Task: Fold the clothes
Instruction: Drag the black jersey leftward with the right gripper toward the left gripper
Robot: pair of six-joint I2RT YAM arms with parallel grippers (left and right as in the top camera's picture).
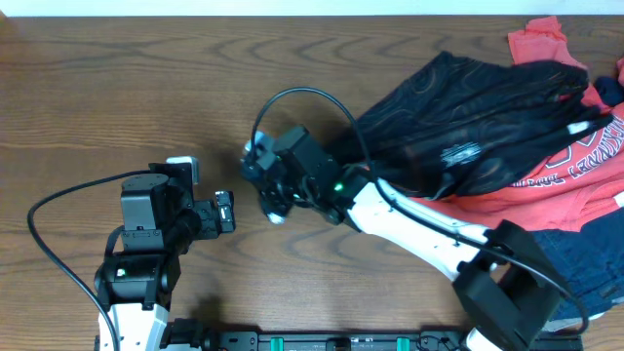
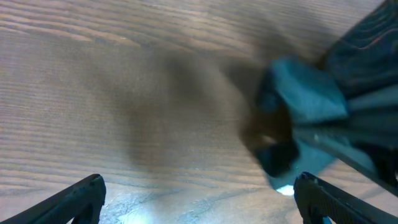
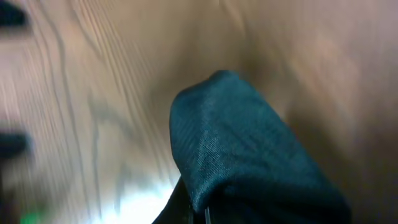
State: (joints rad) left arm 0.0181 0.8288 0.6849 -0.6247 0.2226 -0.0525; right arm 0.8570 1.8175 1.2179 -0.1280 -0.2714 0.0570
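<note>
The black jersey (image 1: 468, 107) with thin wavy lines lies bunched at the right of the table, on top of a red tee (image 1: 575, 166) with white lettering. A navy garment (image 1: 585, 258) lies at the right edge. My right gripper (image 1: 271, 200) is at the table's middle, shut on a fold of the jersey's dark fabric (image 3: 236, 143), which fills the space over the jaws (image 3: 199, 211). My left gripper (image 1: 229, 212) is open and empty just left of it, its fingers spread wide (image 2: 199, 199) over bare wood. It faces the held fabric (image 2: 305, 99).
A second red piece of cloth (image 1: 536, 39) lies at the far right corner. The wooden table (image 1: 146, 88) stretches to the left and back. The right arm's white link (image 1: 419, 229) crosses the front right, and a black cable (image 1: 292, 95) loops above the right wrist.
</note>
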